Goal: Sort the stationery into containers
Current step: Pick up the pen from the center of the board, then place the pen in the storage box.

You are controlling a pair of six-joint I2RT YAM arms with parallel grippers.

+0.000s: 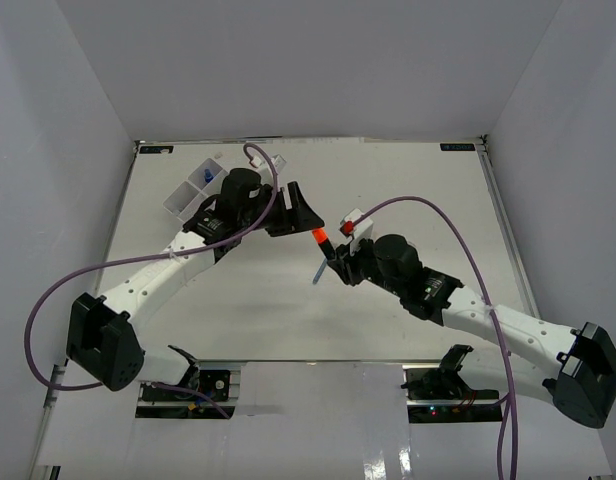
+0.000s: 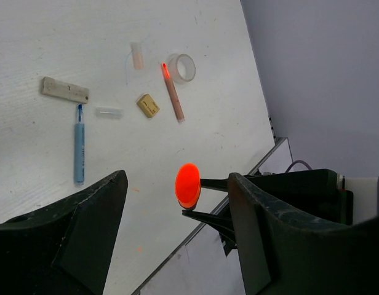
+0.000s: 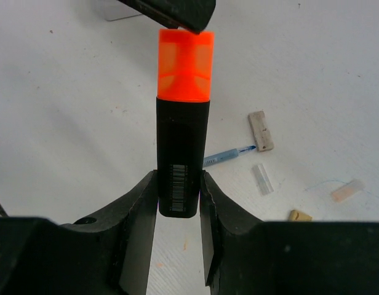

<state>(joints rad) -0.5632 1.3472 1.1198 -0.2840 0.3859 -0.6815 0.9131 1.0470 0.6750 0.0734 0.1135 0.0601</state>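
Observation:
My right gripper (image 3: 178, 184) is shut on the black body of an orange-capped highlighter (image 3: 182, 153) and holds it above the table (image 1: 408, 190). In the top view the gripper (image 1: 334, 258) points the orange cap (image 1: 319, 237) at my left gripper (image 1: 298, 217). The left gripper (image 2: 177, 179) is open and empty. The cap (image 2: 187, 184) shows end-on between its fingers, touching neither. One left finger (image 3: 174, 12) sits just beyond the cap. The white divided tray (image 1: 188, 195) stands at the far left behind the left arm, with a blue item (image 1: 206, 178) in one compartment.
On the table lie a blue pen (image 2: 79, 150), a long pale eraser (image 2: 65, 90), a tan eraser (image 2: 147, 106), a pink pen (image 2: 173, 92), a clear tape ring (image 2: 181, 67), a clear cap (image 2: 108, 112) and a short pale tube (image 2: 136, 55). The table's right edge (image 2: 263, 157) is far from both grippers.

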